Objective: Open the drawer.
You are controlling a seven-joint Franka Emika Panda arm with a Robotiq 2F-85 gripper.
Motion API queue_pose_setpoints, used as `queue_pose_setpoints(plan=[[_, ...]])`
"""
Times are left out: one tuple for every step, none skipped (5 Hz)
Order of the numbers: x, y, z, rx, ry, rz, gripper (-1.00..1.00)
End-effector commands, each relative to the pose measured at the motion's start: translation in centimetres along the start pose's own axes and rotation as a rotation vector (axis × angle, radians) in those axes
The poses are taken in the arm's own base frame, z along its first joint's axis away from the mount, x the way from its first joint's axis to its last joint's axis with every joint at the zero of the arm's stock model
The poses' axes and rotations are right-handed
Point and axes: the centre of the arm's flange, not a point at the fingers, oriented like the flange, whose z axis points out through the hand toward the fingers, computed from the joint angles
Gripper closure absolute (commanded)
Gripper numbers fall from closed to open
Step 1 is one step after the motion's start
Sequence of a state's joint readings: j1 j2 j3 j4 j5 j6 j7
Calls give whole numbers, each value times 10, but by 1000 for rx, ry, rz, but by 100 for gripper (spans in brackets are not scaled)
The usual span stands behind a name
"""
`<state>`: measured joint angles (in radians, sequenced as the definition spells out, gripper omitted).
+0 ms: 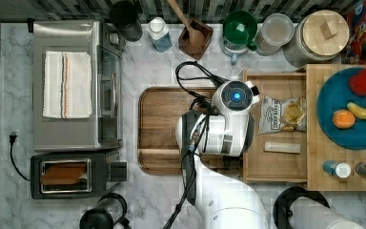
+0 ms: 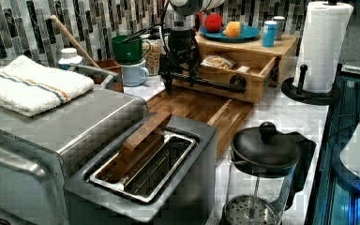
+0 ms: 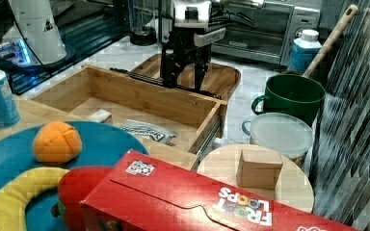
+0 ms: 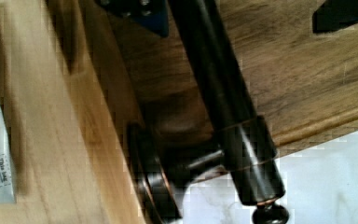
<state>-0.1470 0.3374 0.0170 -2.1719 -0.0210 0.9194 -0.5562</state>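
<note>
Kitchen counter, marble top w/ toaster [image 1: 66, 173], toaster oven [image 1: 76, 86], tiled backsplash [image 2: 23, 28], mugs

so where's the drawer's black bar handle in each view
top view: mostly under the white arm, along the front of the light-wood drawer.
left view: long black metal bar handle across the drawer front, claw at it.
right view: behind the far drawer wall, claw straddling it.
wrist view: dark bar running diagonally.
shared landmark: dark walnut cutting board beside it.
</note>
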Motion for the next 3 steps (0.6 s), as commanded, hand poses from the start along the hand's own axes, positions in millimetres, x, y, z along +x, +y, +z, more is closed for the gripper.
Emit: queue_pose_setpoints(plan=[[-49, -122, -24, 75, -28, -92, -100], [-49, -122, -25, 75, -27, -92, -100], [-49, -122, -25, 75, -27, -92, -100]])
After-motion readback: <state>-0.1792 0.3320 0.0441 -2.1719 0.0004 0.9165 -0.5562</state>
